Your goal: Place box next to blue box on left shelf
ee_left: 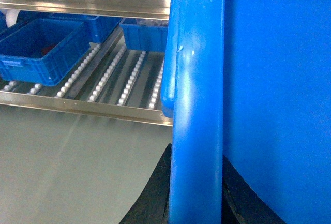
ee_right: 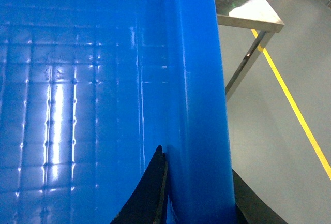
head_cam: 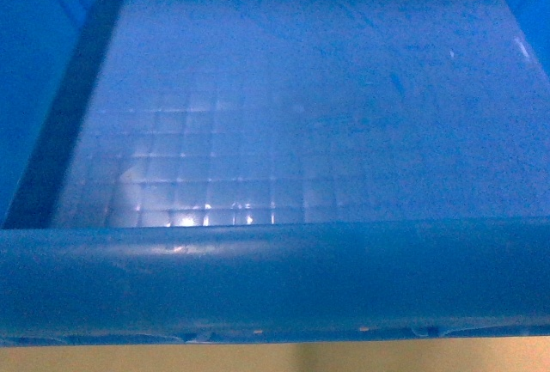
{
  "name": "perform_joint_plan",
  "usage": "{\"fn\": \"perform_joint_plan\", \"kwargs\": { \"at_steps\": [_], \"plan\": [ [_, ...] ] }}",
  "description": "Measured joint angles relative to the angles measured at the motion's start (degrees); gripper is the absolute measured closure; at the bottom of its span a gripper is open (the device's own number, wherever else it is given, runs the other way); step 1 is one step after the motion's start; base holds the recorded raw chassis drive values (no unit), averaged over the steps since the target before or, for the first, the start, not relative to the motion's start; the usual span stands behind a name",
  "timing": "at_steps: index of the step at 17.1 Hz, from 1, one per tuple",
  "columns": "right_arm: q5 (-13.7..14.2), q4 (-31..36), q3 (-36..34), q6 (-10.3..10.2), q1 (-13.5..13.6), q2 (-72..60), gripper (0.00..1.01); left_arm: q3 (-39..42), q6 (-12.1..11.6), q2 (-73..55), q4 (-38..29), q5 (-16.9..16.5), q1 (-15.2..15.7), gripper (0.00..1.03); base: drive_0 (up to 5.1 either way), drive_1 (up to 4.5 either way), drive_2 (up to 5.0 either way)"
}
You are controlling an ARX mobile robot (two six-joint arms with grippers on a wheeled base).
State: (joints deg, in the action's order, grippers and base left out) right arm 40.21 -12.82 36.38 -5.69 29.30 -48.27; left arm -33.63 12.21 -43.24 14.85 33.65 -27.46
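One big blue box (head_cam: 284,106) fills the head view, its gridded floor shining and its thick near rim running across the bottom. It is held up off the ground between the two hands, not yet on the shelf (ee_left: 111,76).

The left hand (ee_left: 194,203) clamps the box's left wall: a black finger (ee_left: 150,198) shows on the outer side of the rim and another dark piece on the inner side, closed tight on the plastic. The right hand (ee_right: 199,198) grips the right wall the same way, one black finger (ee_right: 150,193) pressed against the inside, the other outside.

Past the left rim, the roller shelf shows about five rows of small white wheels. On it I count three smaller blue crates: one (ee_left: 44,50) at the front left, one (ee_left: 106,25) behind it, one (ee_left: 145,35) further back.

Beyond the right rim stands a steel counter (ee_right: 248,12), and one yellow line (ee_right: 295,110) crosses the grey floor (ee_right: 264,146).
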Motion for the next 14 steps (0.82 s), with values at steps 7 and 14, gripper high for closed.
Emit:
{"fn": "perform_joint_plan", "kwargs": {
  "at_steps": [7, 14],
  "plan": [
    [-0.02, -0.15, 0.00, 0.00, 0.00, 0.00, 0.85, 0.00, 0.02, 0.00, 0.13, 0.00, 0.02, 0.92, -4.9, 3.27, 1.5],
    [0.07, -0.11, 0.00, -0.17, 0.31, -0.02, 0.85, 0.00, -0.17, 0.11, 0.07, 0.09, 0.07, 0.92, -2.1, 1.29, 0.8]
  ]
}}
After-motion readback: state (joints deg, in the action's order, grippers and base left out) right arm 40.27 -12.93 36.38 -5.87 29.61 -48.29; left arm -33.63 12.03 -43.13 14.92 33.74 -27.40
